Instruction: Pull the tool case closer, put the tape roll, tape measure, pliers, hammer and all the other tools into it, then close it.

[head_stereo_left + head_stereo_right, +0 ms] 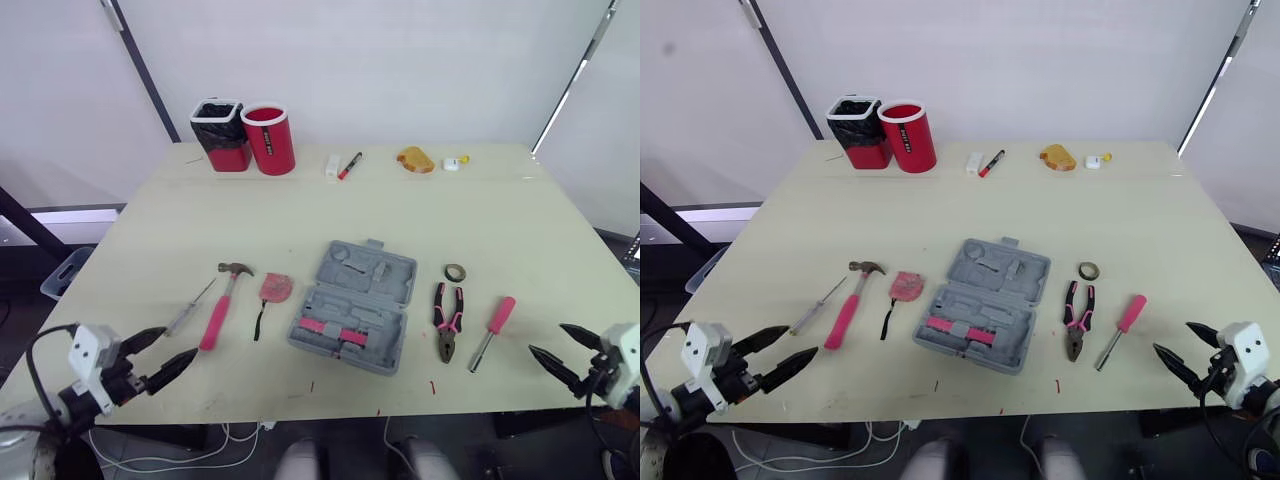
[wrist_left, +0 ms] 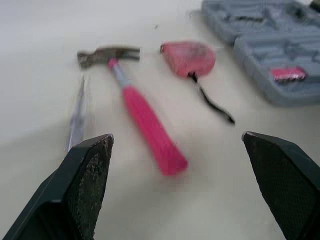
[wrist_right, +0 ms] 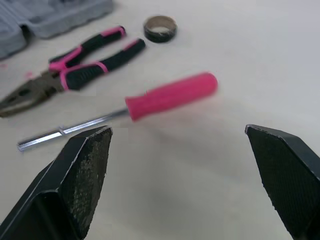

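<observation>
Pull-in done: the tool case [image 1: 353,307] lies open, centred near the bench's [image 1: 500,220] front edge; left gripper [image 1: 180,342] and right gripper [image 1: 546,338], spread wide and empty, must next reach the tape measure and the pliers respectively.

Pale cream table [image 1: 300,215], grey tool case [image 1: 353,306] with flashes of pink in its moulded tray, and there's the hammer [image 1: 222,300], hot-pink handle under a dull steel head. The tape measure [image 1: 275,288] is pinkish-red with a black strap, the pliers [image 1: 447,318] have black-and-pink grips, the screwdriver [image 1: 493,330] is pink-handled with a silver shaft, and the tape roll [image 1: 455,272] is dark olive-brown. A plain red canister [image 1: 269,140], a red bin [image 1: 221,135] lined in black.
</observation>
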Controlling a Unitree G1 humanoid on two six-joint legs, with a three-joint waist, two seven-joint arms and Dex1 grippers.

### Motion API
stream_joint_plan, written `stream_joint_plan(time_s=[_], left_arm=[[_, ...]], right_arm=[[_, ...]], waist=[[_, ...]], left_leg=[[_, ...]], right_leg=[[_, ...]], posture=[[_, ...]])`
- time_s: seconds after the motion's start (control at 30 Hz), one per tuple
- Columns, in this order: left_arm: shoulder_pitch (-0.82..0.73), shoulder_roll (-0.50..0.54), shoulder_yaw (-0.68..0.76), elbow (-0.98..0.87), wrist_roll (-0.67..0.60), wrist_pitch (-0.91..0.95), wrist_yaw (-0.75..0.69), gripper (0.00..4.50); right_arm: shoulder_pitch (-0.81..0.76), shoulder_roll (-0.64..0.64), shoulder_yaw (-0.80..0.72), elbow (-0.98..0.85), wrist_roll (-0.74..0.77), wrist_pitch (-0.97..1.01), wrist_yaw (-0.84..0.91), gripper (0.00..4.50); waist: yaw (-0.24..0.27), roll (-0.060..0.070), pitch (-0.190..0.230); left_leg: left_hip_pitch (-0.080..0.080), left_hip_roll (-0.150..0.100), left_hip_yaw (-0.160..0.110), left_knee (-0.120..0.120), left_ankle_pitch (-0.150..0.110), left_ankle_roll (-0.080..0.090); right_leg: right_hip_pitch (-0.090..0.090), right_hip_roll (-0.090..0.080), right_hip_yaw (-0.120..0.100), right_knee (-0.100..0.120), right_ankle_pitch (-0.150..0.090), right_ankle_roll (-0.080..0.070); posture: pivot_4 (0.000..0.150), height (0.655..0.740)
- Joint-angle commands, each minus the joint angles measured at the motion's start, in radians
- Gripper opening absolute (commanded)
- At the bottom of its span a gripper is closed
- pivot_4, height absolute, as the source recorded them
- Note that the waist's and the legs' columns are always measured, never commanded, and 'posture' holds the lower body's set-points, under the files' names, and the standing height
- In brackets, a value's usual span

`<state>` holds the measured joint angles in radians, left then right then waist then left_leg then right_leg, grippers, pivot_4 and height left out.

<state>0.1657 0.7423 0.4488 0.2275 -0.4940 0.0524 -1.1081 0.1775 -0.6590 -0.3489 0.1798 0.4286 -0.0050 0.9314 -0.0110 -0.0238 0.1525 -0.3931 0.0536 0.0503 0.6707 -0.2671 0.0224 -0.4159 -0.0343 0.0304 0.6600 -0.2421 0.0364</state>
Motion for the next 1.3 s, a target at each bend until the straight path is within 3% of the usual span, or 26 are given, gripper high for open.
stream_joint_plan(time_s=[0.03,0.27,0.43,0.53,0.67,0.7,0.83,0.93,1.3], left_arm=[[-0.066,0.033,-0.045,0.007,0.023,0.005,-0.029,4.40],[-0.371,0.054,-0.220,0.132,0.103,0.053,-0.088,4.40],[-0.576,0.012,-0.334,0.275,0.185,0.011,-0.124,4.40],[-0.676,-0.025,-0.389,0.387,0.228,-0.033,-0.162,4.50],[-0.805,-0.067,-0.449,0.574,0.299,-0.111,-0.184,3.42],[-0.837,-0.075,-0.463,0.621,0.320,-0.135,-0.193,2.75],[-0.939,-0.102,-0.499,0.752,0.381,-0.189,-0.208,1.32],[-0.996,-0.126,-0.533,0.842,0.441,-0.230,-0.194,0.09],[-1.096,-0.202,-0.597,1.022,0.593,-0.277,-0.115,0.09]], right_arm=[[-0.029,-0.005,0.013,-0.087,0.016,0.053,-0.013,4.50],[-0.160,-0.012,0.122,-0.220,-0.002,0.215,-0.058,4.50],[-0.262,0.006,0.215,-0.241,-0.044,0.302,-0.097,4.50],[-0.329,0.026,0.269,-0.243,-0.069,0.347,-0.124,3.56],[-0.410,0.039,0.338,-0.233,-0.103,0.402,-0.128,2.33],[-0.430,0.043,0.357,-0.227,-0.114,0.411,-0.129,1.66],[-0.481,0.057,0.418,-0.217,-0.146,0.445,-0.129,0.14],[-0.496,0.062,0.480,-0.222,-0.181,0.480,-0.120,0.00],[-0.537,0.077,0.596,-0.178,-0.302,0.508,-0.125,0.00]], waist=[[0.000,0.000,0.000],[0.000,0.000,0.000],[0.000,0.000,0.000],[-0.001,0.000,0.000],[0.000,-0.001,0.001],[-0.001,-0.001,0.001],[-0.001,-0.002,0.001],[0.000,-0.002,0.001],[-0.003,-0.002,0.002]], left_leg=[[0.000,0.000,0.000,0.000,0.000,0.000],[0.000,-0.002,-0.001,0.001,0.000,0.000],[-0.004,-0.003,-0.003,0.000,0.000,0.000],[-0.004,-0.004,-0.003,0.000,0.000,0.000],[-0.004,-0.004,-0.004,0.000,0.000,0.000],[-0.005,-0.005,-0.005,0.001,0.000,0.000],[-0.006,-0.005,-0.005,0.001,0.000,0.000],[-0.006,-0.005,-0.006,0.001,0.000,0.000],[-0.007,-0.005,-0.006,0.001,0.000,0.000]], right_leg=[[0.000,0.000,0.000,0.000,0.000,0.000],[0.000,0.002,-0.001,0.001,0.000,0.000],[-0.002,0.002,-0.002,0.000,0.003,0.004],[-0.002,0.002,-0.002,0.000,0.003,0.004],[-0.002,0.002,-0.002,0.000,0.003,0.004],[-0.002,0.002,-0.002,0.001,0.003,0.004],[-0.003,0.002,-0.003,0.000,0.003,0.004],[-0.003,0.002,-0.003,0.000,0.003,0.004],[-0.003,0.002,-0.003,0.001,0.003,0.005]], posture=[[0.150,0.7400],[0.150,0.7400],[0.150,0.7400],[0.150,0.7400],[0.150,0.7400],[0.150,0.7400],[0.150,0.7400],[0.150,0.7400],[0.150,0.7400]])
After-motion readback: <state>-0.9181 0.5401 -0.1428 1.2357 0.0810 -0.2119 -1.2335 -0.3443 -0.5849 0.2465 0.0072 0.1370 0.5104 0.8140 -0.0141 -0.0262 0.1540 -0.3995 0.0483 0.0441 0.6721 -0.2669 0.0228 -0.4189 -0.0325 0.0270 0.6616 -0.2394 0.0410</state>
